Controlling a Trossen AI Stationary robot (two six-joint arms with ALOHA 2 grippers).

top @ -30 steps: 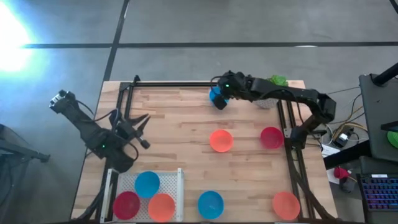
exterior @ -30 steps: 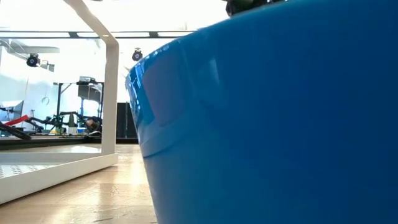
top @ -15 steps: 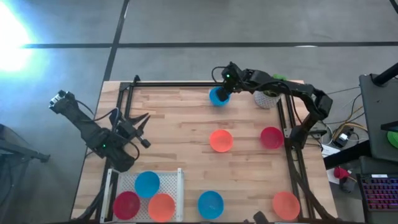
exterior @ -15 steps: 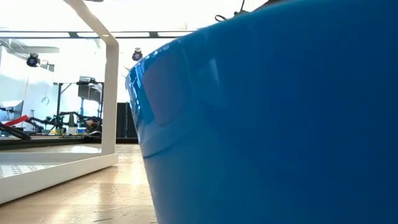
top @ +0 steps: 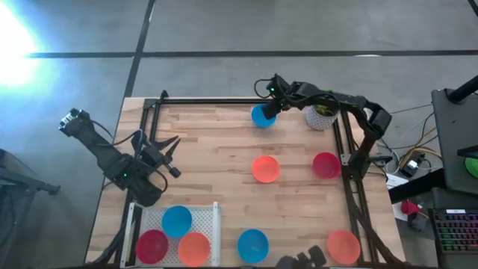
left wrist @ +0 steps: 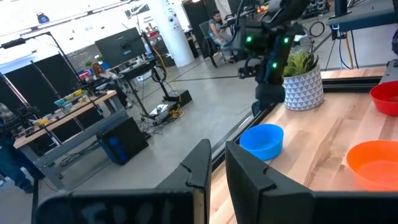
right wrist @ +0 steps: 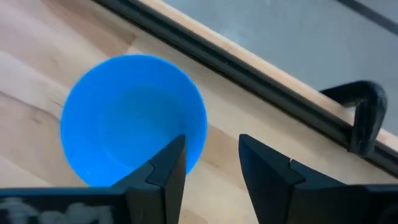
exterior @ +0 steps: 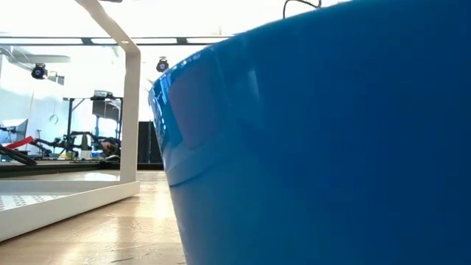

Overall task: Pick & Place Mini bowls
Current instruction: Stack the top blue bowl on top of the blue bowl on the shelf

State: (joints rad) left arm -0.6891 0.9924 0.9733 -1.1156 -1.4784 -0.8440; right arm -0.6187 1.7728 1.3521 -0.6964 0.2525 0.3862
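The right gripper [top: 270,103] is up at the far edge of the wooden surface [top: 224,157], hanging right over a blue mini bowl [top: 262,116] that sits upright on the wood close to the black frame rail [top: 216,101]. In the right wrist view its fingers [right wrist: 163,167] are spread apart with nothing between them, one finger over that bowl's rim and the other out over bare wood, so it's open and not holding anything. The white pot with a green plant [top: 322,116] sits just beside that arm, near the far right corner. The rest of the bowls are scattered around: an orange bowl [top: 266,169] mid-surface, a red bowl [top: 326,165] toward the right rail, another orange bowl [top: 343,246] at the near right corner, and a second blue bowl [top: 252,244] near the front edge, which fills nearly the whole low view. Three more sit in the white tray [top: 216,224] at the near left: blue [top: 176,220], red [top: 151,245] and orange [top: 194,248]. The left gripper [top: 167,155] waits over the left side of the surface, beyond the tray, fingers splayed and empty.
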